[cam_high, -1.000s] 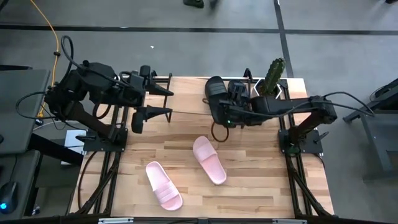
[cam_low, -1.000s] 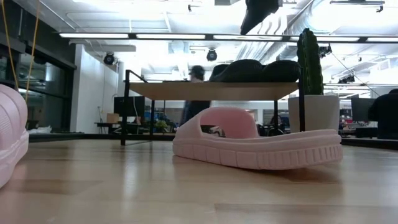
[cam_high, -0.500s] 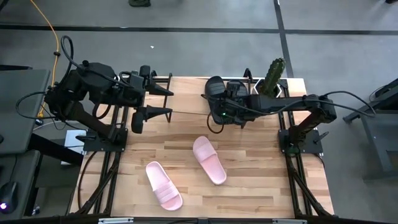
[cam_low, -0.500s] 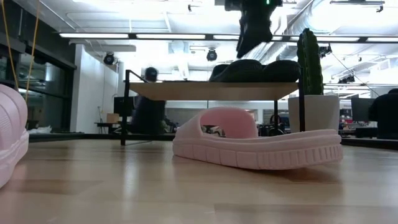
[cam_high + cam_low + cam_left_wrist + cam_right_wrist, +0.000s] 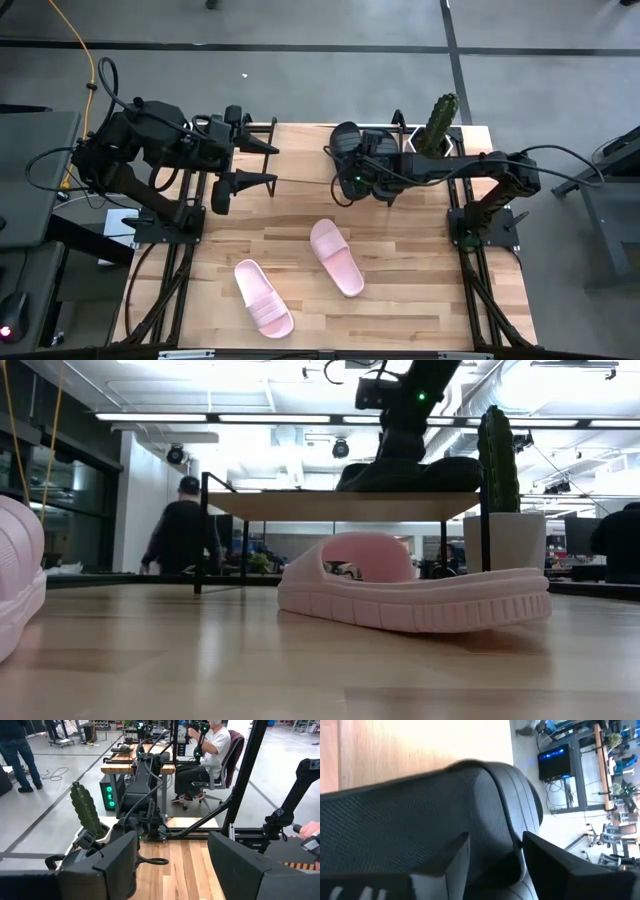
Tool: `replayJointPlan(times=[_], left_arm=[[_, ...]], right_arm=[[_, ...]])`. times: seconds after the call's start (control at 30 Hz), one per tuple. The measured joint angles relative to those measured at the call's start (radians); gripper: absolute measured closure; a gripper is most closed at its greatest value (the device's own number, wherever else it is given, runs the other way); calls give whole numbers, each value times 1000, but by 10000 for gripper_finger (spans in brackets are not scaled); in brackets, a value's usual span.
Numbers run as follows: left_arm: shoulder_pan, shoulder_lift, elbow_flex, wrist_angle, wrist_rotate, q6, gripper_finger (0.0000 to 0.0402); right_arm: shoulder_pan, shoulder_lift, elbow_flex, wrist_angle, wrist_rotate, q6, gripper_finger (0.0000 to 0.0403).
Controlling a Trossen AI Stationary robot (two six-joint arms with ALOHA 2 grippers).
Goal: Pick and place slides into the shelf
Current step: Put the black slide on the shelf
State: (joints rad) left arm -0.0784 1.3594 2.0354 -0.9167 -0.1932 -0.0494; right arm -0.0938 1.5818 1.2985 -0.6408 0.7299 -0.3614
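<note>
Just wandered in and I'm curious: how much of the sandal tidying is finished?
About half. Two black sandals already sit on the shelf, with the right tool over one of them. Two pink sandals lie on the table, untouched. The left tool waits, open.

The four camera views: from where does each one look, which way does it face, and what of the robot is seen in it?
High view: above the table, facing straight down; both arms, left gripper, right gripper, pink slides.
Low view: at tabletop height, facing level across to the shelf; the right arm comes down onto the black slides.
Left wrist view: on the left arm, facing across the table; its own open gripper, cactus.
Right wrist view: on the right arm, close on a black slide; own fingers.
Shared: the high and left wrist views both show the cactus.
</note>
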Motion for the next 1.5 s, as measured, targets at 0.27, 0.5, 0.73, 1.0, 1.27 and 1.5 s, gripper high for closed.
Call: replayJointPlan(times=[0.27, 0.5, 0.73, 1.0, 1.27, 1.5], left_arm=[[0, 0, 0, -35, 0, -1, 167], [0, 9, -1, -42, 1, -9, 167], [0, 21, -1, -45, 1, -10, 167], [0, 33, 0, -43, 1, -9, 167], [0, 35, 0, -43, 1, -9, 167], [0, 35, 0, -44, 1, -9, 167]], right_arm=[[-6, 0, -5, 37, 3, -7, 328], [-7, 0, -5, 36, 20, 1, 395], [-6, 0, -5, -5, 125, 52, 400], [-6, 0, -5, -51, 134, 92, 402], [-8, 0, -5, -89, 162, 125, 403], [-19, 0, -5, -45, 159, 109, 403]])
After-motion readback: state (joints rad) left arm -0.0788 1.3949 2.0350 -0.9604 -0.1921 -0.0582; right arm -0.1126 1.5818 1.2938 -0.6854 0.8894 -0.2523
